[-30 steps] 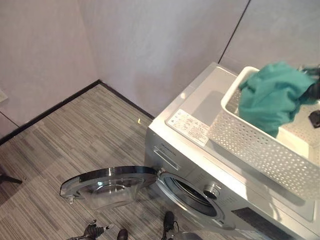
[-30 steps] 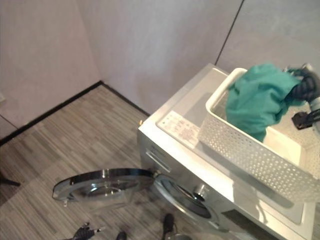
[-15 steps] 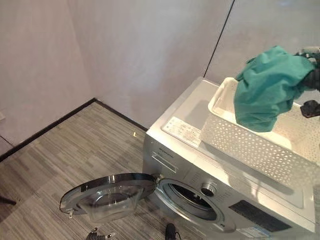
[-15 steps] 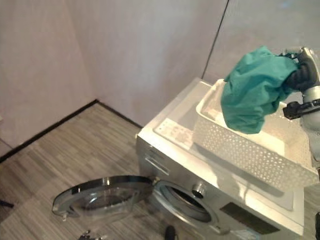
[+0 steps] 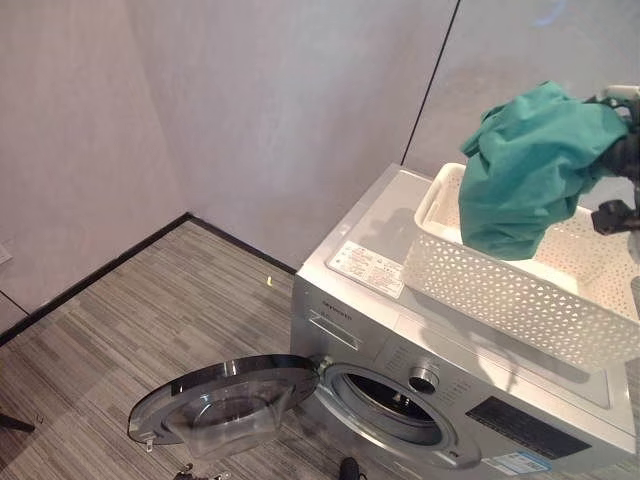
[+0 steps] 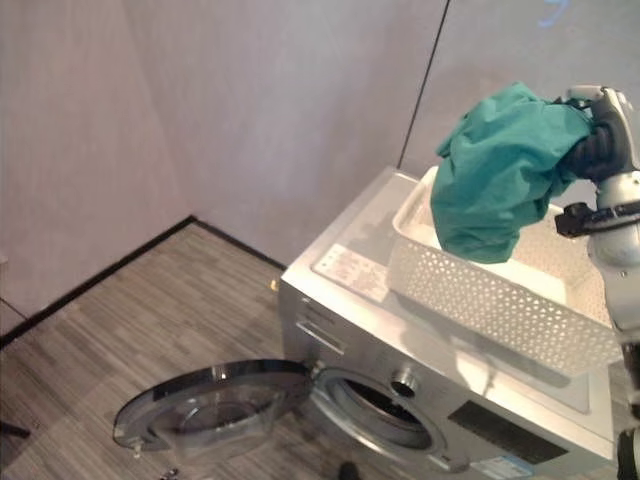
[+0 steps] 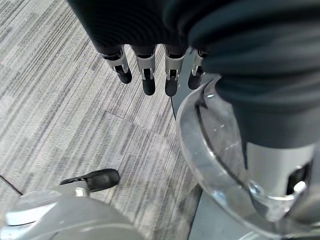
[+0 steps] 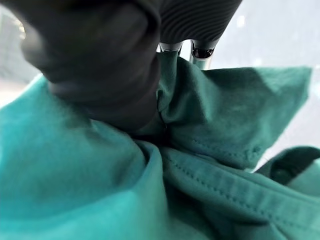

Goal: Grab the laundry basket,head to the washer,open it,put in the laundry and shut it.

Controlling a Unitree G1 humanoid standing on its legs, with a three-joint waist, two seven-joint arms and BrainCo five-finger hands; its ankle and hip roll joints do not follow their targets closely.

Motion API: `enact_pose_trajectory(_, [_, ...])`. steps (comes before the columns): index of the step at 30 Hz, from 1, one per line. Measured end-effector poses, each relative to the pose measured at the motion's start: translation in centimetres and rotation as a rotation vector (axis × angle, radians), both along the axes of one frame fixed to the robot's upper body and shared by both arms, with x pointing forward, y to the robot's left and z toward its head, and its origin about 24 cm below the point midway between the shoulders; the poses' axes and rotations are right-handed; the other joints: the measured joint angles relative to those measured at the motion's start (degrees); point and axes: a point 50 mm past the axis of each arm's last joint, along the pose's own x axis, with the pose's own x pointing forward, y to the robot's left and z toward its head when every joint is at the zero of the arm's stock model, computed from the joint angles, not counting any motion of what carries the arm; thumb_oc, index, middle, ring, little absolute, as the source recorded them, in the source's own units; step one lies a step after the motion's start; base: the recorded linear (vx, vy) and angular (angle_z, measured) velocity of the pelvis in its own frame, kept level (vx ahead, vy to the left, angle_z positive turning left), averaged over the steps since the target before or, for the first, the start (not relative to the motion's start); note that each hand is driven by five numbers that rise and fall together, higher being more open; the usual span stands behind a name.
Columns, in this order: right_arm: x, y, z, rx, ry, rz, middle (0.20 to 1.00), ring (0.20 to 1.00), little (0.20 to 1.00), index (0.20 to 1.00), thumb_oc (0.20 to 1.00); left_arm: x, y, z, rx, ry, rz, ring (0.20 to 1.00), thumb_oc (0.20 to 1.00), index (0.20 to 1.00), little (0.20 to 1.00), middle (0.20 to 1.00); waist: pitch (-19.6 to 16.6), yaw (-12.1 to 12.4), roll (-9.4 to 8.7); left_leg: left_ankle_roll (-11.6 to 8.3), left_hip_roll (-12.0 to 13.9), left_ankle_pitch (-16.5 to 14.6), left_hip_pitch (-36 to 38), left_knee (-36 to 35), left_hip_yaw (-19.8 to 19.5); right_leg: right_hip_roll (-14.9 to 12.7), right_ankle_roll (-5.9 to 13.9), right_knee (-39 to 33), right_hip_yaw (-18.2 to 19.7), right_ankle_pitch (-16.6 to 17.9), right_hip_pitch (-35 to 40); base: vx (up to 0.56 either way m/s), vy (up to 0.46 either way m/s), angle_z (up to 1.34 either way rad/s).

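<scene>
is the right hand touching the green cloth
Touching. In the right wrist view the right hand has its fingers sunk into folds of the green cloth; the right eye view shows the cloth hanging from it above the basket.

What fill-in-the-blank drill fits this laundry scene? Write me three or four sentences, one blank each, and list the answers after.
1. The right hand is shut on a garment whose colour is ____.
2. The white laundry basket rests on ____ of the washer.
3. The washer door stands ____.
4. In its wrist view, the left hand hangs with straight fingers above the ____.

Missing words: green; top; open; floor
</scene>
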Motion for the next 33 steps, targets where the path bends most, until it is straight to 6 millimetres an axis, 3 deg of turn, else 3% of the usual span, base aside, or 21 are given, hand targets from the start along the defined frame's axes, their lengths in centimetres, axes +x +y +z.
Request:
enact_pose_trajectory(10, [-5.9, -0.3, -4.0, 0.081, 0.031, 0.001, 0.200, 0.200, 0.200, 0.200, 0.200, -0.8, -0.1, -0.2, -0.003, 0.032, -0.005, 1.000, 1.000, 1.000, 1.000, 1.000, 1.58, -7.55, -1.12, 1.84, -3.50, -0.92, 2.97, 0.03, 8.35, -0.93, 2.58, 0.02, 8.36, 2.41, -1.37, -0.04, 0.097, -0.43])
enact_pose_trajectory(13, [-7.5, -0.3, -4.9, 0.129, 0.020, -0.004, 0.200, 0.200, 0.200, 0.200, 0.200, 0.0, -0.6, -0.2, -0.016, 0.007, -0.017, 1.000, 1.000, 1.000, 1.000, 1.000, 1.96, -9.27, -1.25, 2.23, -3.79, -0.93, 3.19, 0.19, 9.80, -1.66, 4.90, 0.00, 8.27, -0.08, -1.81, -0.11, 0.040, -0.26])
enact_pose_trajectory(18, [-9.6, 0.5, -8.0, 0.298, 0.050, 0.020, 0.200, 0.200, 0.200, 0.200, 0.200, 1.0, -1.0, -0.1, -0.023, -0.021, -0.033, 1.000, 1.000, 1.000, 1.000, 1.000, 2.73, -11.09, -1.62, 2.35, -4.28, -0.83, 3.04, 0.37, 12.40, -1.78, 5.24, 0.00, 8.21, -0.45, -3.23, -0.12, 0.017, -0.28])
enact_pose_trajectory(20, [-9.8, 0.5, -8.8, 0.341, 0.081, 0.033, 0.200, 0.200, 0.200, 0.200, 0.200, 0.7, -1.0, -0.2, -0.023, -0.016, -0.030, 1.000, 1.000, 1.000, 1.000, 1.000, 3.19, -11.04, -1.03, 2.42, -3.56, -0.85, 2.91, 0.46, 14.04, -1.72, 5.47, 0.03, 6.33, -2.98, -3.70, -0.13, -0.022, -0.39])
enact_pose_trajectory(21, [-9.7, 0.7, -9.0, 0.354, 0.097, 0.052, 0.200, 0.200, 0.200, 0.200, 0.200, 0.6, -1.0, -0.2, -0.021, -0.017, -0.023, 1.000, 1.000, 1.000, 1.000, 1.000, 4.26, -10.57, 0.89, 2.57, -1.54, -0.74, 2.71, 0.45, 16.24, -1.17, 3.82, 3.30, 1.79, -5.21, -5.08, -0.13, -0.040, -0.46])
enact_pose_trajectory(24, [-9.6, 0.9, -8.7, 0.362, 0.098, 0.096, 0.200, 0.200, 0.200, 0.200, 0.200, -0.1, -0.6, -0.2, -0.012, -0.005, -0.008, 1.000, 1.000, 1.000, 1.000, 1.000, 3.92, -8.76, 3.52, 1.77, 2.81, -0.22, 1.91, 0.59, 17.51, -1.67, 3.53, 17.32, -1.55, -6.78, -7.59, -0.11, -0.078, -0.26])
enact_pose_trajectory(26, [-9.2, 1.8, -8.8, 0.390, 0.099, 0.169, 0.200, 0.200, 0.200, 0.200, 0.200, -1.0, 0.2, 0.0, 0.010, 0.017, 0.000, 1.000, 1.000, 1.000, 1.000, 1.000, 3.16, -6.99, 2.34, 1.62, 3.21, -0.14, 1.95, 0.84, 18.26, -3.67, 2.67, 19.70, -3.06, -8.01, -5.64, -0.06, -0.115, -0.30])
enact_pose_trajectory(27, [-9.1, 2.0, -8.8, 0.394, 0.103, 0.181, 0.200, 0.200, 0.200, 0.200, 0.200, -1.1, 0.3, 0.0, 0.013, 0.020, 0.000, 1.000, 1.000, 1.000, 1.000, 1.000, 2.98, -6.84, 2.10, 1.56, 3.27, -0.15, 1.89, 0.94, 18.37, -3.59, 2.66, 19.32, -3.05, -8.24, -5.54, -0.04, -0.171, -0.55])
enact_pose_trajectory(29, [-7.8, 4.1, -9.4, 0.432, 0.166, 0.330, 0.200, 0.200, 0.200, 0.200, 0.200, -0.7, 0.6, 0.1, 0.018, 0.002, 0.015, 1.000, 1.000, 1.000, 1.000, 1.000, 2.73, -3.68, 0.21, 0.56, 3.79, 0.28, -1.61, 6.70, 18.22, -2.22, -1.43, 9.94, -3.74, -5.70, -2.57, -0.03, -0.153, -0.61])
enact_pose_trajectory(30, [-7.5, 4.8, -9.5, 0.438, 0.185, 0.376, 0.200, 0.200, 0.200, 0.200, 0.200, 0.0, 0.6, 0.2, 0.017, -0.026, 0.022, 1.000, 1.000, 1.000, 1.000, 1.000, 3.00, -3.05, -0.57, 1.92, 2.89, -1.73, -3.74, 7.12, 17.31, -2.54, -1.41, 7.27, -2.95, -4.01, -2.52, -0.01, -0.152, -0.40])
enact_pose_trajectory(32, [-7.2, 5.1, -9.1, 0.400, 0.204, 0.410, 0.200, 0.200, 0.200, 0.200, 0.200, 1.2, -0.1, 0.3, 0.000, -0.069, 0.014, 1.000, 1.000, 1.000, 1.000, 1.000, 3.32, -2.65, 1.10, 2.74, 0.87, 0.01, -5.25, 0.95, 13.82, -0.83, 1.27, 3.74, -2.54, -1.00, -2.76, -0.01, -0.206, -0.45])
enact_pose_trajectory(33, [-7.0, 5.5, -9.2, 0.401, 0.212, 0.431, 0.200, 0.200, 0.200, 0.200, 0.200, 1.2, 0.1, 0.4, 0.004, -0.084, 0.020, 1.000, 1.000, 1.000, 1.000, 1.000, 3.04, -1.28, 1.63, 1.01, 1.84, 2.72, -4.15, -0.13, 13.75, -0.27, 2.86, 1.31, -2.05, 0.28, -2.21, -0.03, -0.193, -0.66])
